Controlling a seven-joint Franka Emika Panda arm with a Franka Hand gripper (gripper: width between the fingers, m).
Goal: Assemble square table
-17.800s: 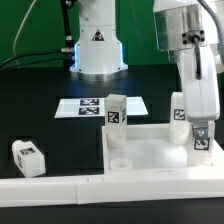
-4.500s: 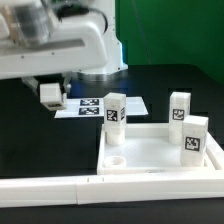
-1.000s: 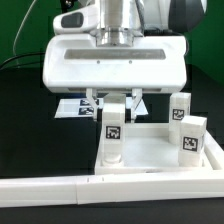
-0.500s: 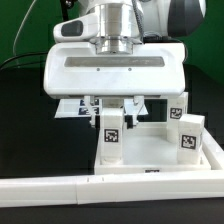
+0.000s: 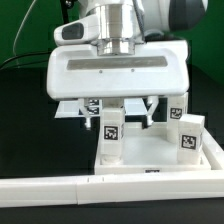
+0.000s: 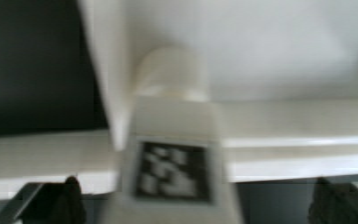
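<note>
The white square tabletop (image 5: pixel 160 160) lies tray-side up near the exterior view's right. A white tagged leg (image 5: pixel 112 135) stands upright in its near-left corner hole. My gripper (image 5: pixel 120 108) hangs straight above that leg, with its jaws spread wide on either side. In the wrist view the same leg (image 6: pixel 176 160) stands between the dark fingertips (image 6: pixel 51 200), with a gap on each side. My gripper (image 6: pixel 197 205) is open and holds nothing. Two more tagged legs (image 5: pixel 190 135) (image 5: pixel 176 113) stand along the right rim. The near-left leg hides the far-left corner.
A long white L-shaped rail (image 5: pixel 60 185) runs along the front and up the tabletop's right side. The marker board (image 5: pixel 72 108) lies flat on the black table behind the tabletop, partly hidden by my hand. The robot base is behind my hand.
My hand has moved sideways over the near-left corner. The jaws have spread apart and let go of the leg, which stays upright in the corner hole.
</note>
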